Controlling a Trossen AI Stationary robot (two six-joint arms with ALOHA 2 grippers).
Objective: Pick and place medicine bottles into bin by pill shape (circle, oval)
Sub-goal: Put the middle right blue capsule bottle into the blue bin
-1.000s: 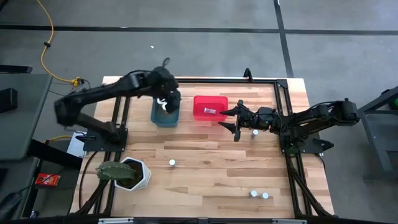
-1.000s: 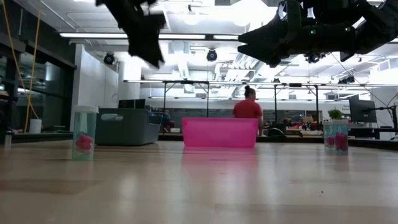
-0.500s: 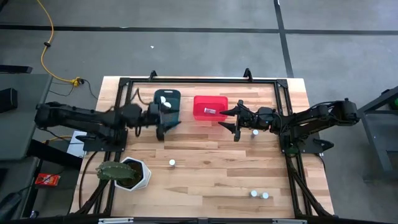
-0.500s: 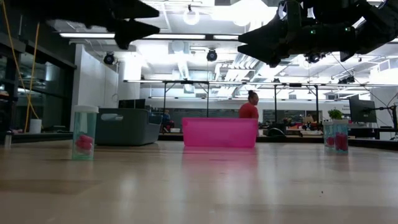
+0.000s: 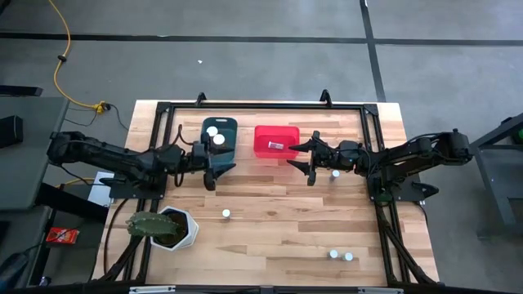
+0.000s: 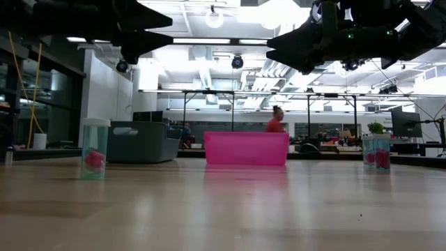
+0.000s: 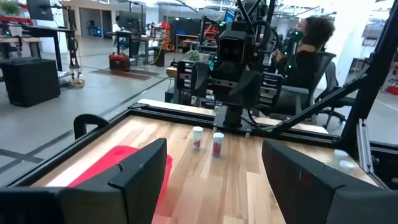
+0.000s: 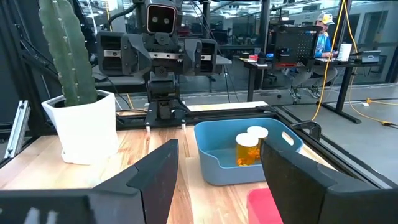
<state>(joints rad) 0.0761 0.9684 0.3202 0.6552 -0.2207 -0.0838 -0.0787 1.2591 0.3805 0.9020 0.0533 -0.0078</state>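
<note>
While two white-capped medicine bottles [image 5: 215, 135] are already seen inside the teal bin [image 5: 230, 125] at upper centre, four more are left on the desk [image 5: 278, 220]: one at centre [image 5: 226, 214], a pair at lower right [image 5: 341, 256], one by the right gripper [image 5: 308, 160]. Something small is glimpsed in the red bin [image 5: 263, 147]. Jaws of the left gripper [image 5: 210, 167] and the right are held released, nothing grasped.

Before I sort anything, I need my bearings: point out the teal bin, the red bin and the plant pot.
teal bin [image 5: 226, 152], high view, its near rim.
red bin [image 5: 276, 131], high view, its far rim.
plant pot [image 5: 189, 226], high view, its white rim.
</note>
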